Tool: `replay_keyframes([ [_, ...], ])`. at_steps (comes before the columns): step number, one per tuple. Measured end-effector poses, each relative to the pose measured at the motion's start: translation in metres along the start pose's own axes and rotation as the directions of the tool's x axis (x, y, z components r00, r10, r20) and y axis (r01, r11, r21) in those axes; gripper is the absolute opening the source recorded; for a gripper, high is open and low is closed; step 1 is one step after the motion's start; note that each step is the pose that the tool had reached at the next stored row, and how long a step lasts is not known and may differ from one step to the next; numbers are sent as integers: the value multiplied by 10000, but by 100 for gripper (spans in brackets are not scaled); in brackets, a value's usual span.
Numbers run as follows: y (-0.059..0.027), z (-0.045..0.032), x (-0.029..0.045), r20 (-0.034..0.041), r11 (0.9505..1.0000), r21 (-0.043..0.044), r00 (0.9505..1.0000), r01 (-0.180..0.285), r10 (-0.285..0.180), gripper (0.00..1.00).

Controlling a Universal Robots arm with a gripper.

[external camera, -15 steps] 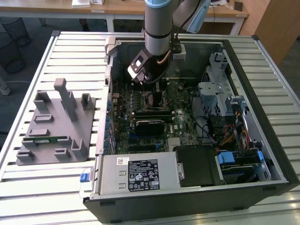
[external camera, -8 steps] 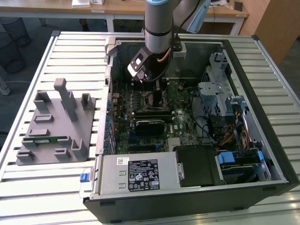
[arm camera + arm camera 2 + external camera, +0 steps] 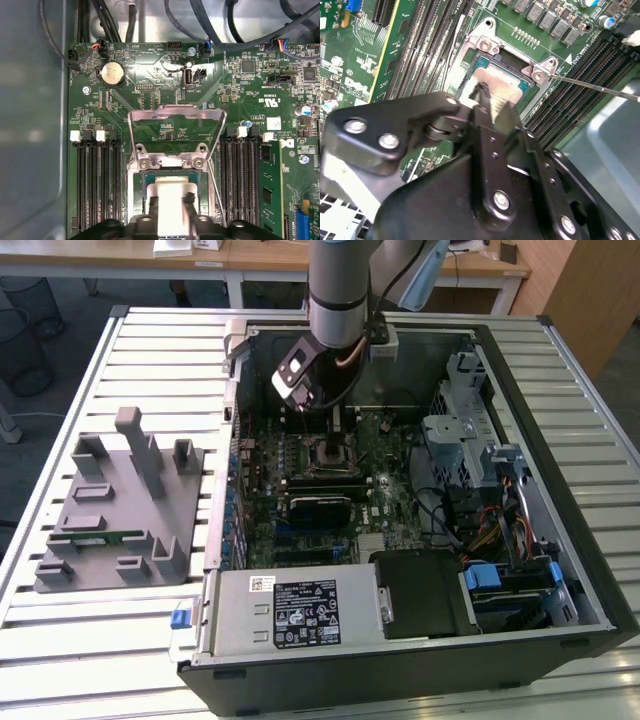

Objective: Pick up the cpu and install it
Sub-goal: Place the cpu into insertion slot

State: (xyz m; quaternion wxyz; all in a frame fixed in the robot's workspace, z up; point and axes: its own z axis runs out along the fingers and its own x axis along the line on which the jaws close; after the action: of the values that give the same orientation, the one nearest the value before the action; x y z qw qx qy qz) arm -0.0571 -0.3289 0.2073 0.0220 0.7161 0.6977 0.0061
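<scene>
Exterior view: an open, black-walled computer case is seen lying on a desk of pale ribbed metal slats. A green printed motherboard is exposed inside it, with a silver sheet-metal power supply box at the near edge. On the exterior view's left, a grey moulded plastic fixture with upright pegs is set on the desk, and a long thin green memory stick is lodged in it. The smooth grey cylindrical arm is extended down into the case, and its black claw is placed over the processor socket at the middle of the board.

First wrist view: the cpu, a small flat square chip with a pale silver-grey metal top, is found at the socket's square opening, between two dark fingers. The claw is closed onto the chip's opposite edges, parted only by its width. Beyond the chip a bright steel load plate, an open frame, is swung up. Long black memory slots are ranged on either side, and a round shiny coin cell is seated farther off.

Second wrist view: the matte black claw body, studded with bright screws, is seen before the cpu, and one fingertip is laid at the chip's edge. A thin steel wire lever is stretched out beside the socket's screwed bracket.
</scene>
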Motion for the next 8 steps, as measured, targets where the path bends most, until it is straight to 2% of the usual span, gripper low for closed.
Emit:
replay_keyframes([
  [3,1,-19,0,-1,10000,-1,10000,0,0,18],
  [4,1,-26,0,0,10000,0,10000,0,0,18],
  [5,1,-31,-1,0,10000,0,10000,-1,1,12],
  [8,2,-45,-1,-1,10000,-1,10000,-1,1,11],
])
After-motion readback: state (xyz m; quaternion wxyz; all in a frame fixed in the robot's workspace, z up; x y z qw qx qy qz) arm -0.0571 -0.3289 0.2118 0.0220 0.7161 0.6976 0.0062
